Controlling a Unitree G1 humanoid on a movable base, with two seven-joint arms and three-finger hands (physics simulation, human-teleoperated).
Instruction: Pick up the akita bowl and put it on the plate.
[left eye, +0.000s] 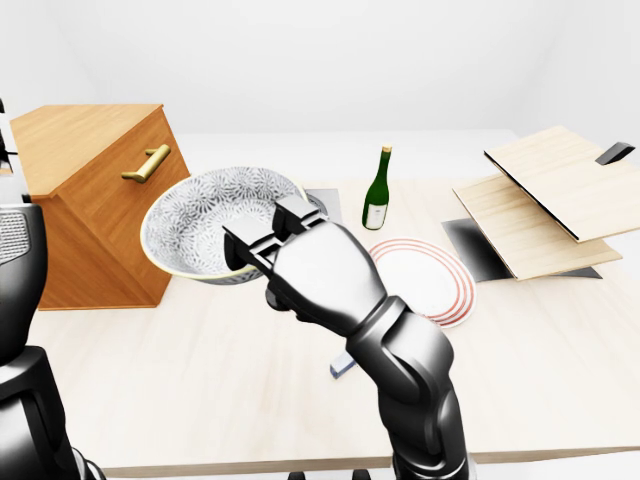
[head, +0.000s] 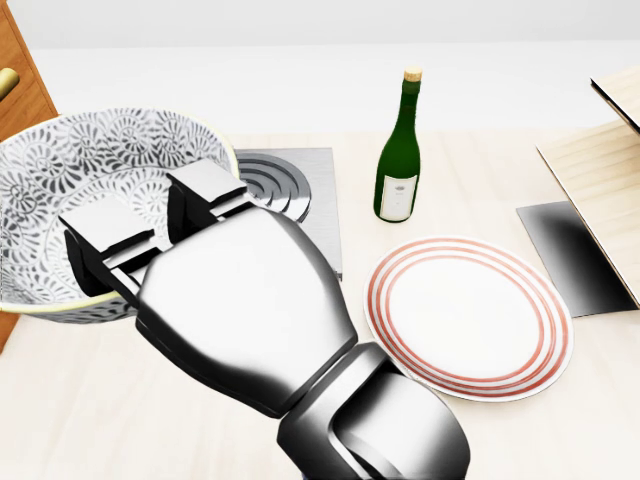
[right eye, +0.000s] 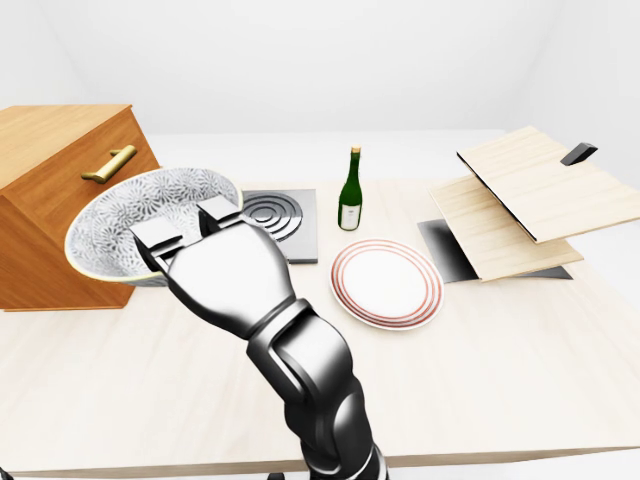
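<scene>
The akita bowl (left eye: 200, 215), white with a grey flower pattern and a pale yellow rim, hangs tilted above the table, to the left of the plate. My right hand (left eye: 270, 238) is shut on the right-hand part of its rim, with two fingers (head: 205, 190) hooked over the rim into the bowl. My hand and forearm hide the bowl's underside on that side. The plate (head: 468, 315), white with red rings, lies flat and bare on the table, right of the hand. Only my left arm's dark forearm and part of its white hand show at the left edge.
A green wine bottle (left eye: 377, 190) stands just above the plate in the view. A stove burner plate (head: 290, 185) lies behind the bowl. A wooden cabinet (left eye: 95, 200) with a brass handle stands at the left. Tilted wooden boards (left eye: 550, 200) lie at the right.
</scene>
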